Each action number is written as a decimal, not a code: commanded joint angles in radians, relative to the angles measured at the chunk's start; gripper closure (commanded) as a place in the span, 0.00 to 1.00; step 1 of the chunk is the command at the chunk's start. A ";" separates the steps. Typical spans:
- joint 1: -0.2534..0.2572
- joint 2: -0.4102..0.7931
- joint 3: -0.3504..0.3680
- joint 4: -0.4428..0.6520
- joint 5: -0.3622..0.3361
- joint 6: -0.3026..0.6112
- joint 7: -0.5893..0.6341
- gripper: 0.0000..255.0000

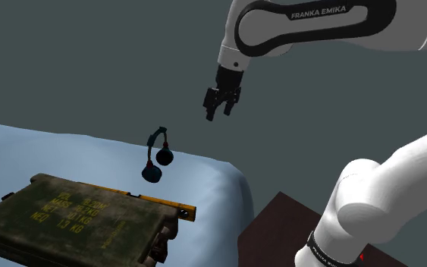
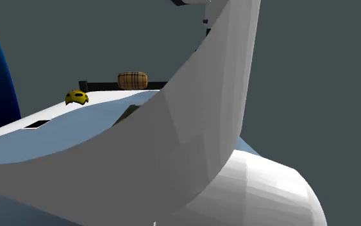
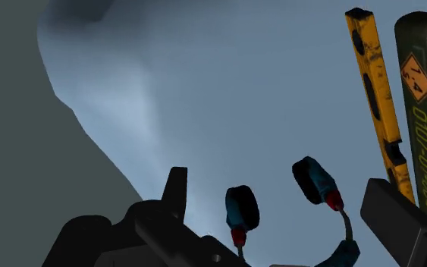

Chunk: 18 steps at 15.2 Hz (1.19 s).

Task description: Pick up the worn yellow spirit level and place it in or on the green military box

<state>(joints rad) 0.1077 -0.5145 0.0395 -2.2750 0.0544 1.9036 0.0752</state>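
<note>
The worn yellow spirit level [image 1: 161, 202] lies flat on the pale blue bed-like surface [image 1: 204, 178], tight along the far side of the green military box [image 1: 67, 224]. The box is shut, with yellow lettering on its lid. My gripper [image 1: 219, 112] hangs open in the air, well above the surface and off toward the shoulder view's right of the level. In the wrist view the level [image 3: 374, 91] and the box [image 3: 424, 98] lie beyond the right finger [image 3: 397, 220]. Nothing is between the fingers of the gripper [image 3: 278, 182].
Dark blue headphones [image 1: 157, 157] with red accents sit on the surface between the gripper and the level, also the headphones [image 3: 280, 205] below the fingers. A dark red-brown block [image 1: 280, 227] lies beyond the surface's edge. A yellow helmet [image 2: 76, 97] and a plaid barrel [image 2: 133, 80] sit farther off.
</note>
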 commanded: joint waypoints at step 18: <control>0.163 0.542 0.174 0.148 -0.031 0.204 -0.080 0.00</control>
<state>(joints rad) 0.2633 -0.0032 0.2054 -2.1405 0.0295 2.1011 0.0011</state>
